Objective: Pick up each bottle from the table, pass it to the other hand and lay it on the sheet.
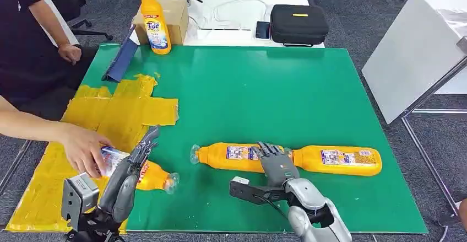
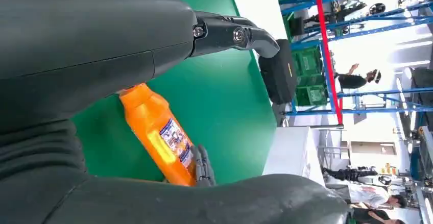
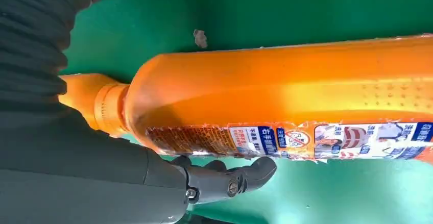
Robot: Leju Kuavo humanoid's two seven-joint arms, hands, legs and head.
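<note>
Wide green room in the middle, crowded at my near edge

I see open green worktop (image 1: 264,93) across the middle. Two lying bottles, one (image 1: 228,156) just beside the other (image 1: 338,160), block the way in front of my right hand (image 1: 275,162). A person's hand (image 1: 82,149) sits over the yellow sheet (image 1: 118,112) by my left hand (image 1: 132,167).

Silver arms; dark grey hands (image 1: 278,162); ribbed grey wrist covers (image 3: 30,55).

The left hand (image 1: 132,167) and a person's hand (image 1: 82,148) hide most of the bottle (image 1: 157,177) at seven o'clock.
</note>
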